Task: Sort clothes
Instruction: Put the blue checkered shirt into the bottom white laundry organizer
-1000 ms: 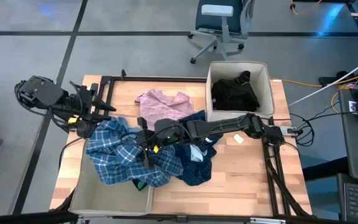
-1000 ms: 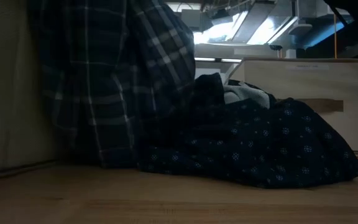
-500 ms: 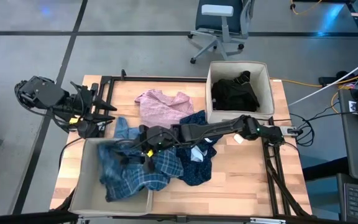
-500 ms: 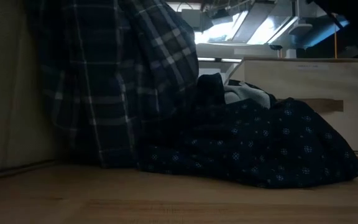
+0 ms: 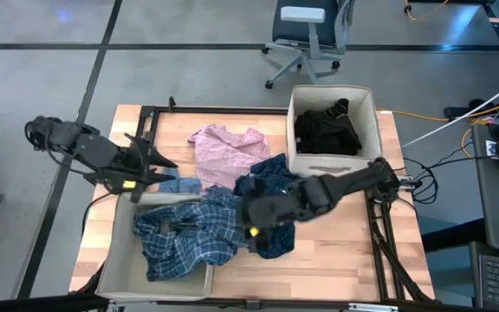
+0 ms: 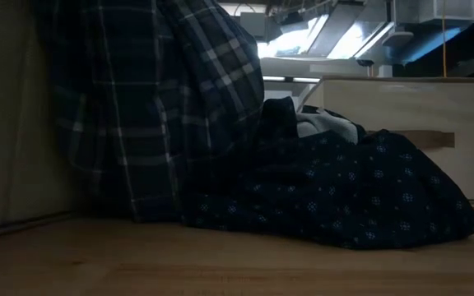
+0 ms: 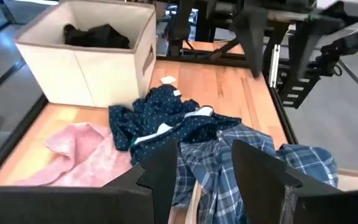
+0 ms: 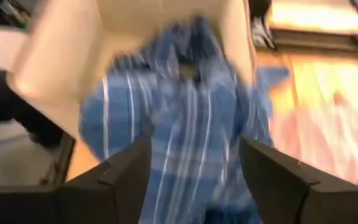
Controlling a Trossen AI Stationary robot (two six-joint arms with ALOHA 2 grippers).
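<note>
Plaid shirt (image 5: 189, 238) drapes over bin (image 5: 115, 264) rim; right gripper (image 5: 254, 227), released, hovers beside navy garment (image 5: 271, 178); left gripper (image 5: 158, 162) open, farther off.

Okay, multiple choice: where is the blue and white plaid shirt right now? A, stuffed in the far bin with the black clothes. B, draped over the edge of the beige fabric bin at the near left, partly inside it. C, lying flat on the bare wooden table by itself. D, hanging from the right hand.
B: the blue and white plaid shirt sprawls across the rim of the near-left beige fabric bin, part inside, part spilling over its rim.
</note>
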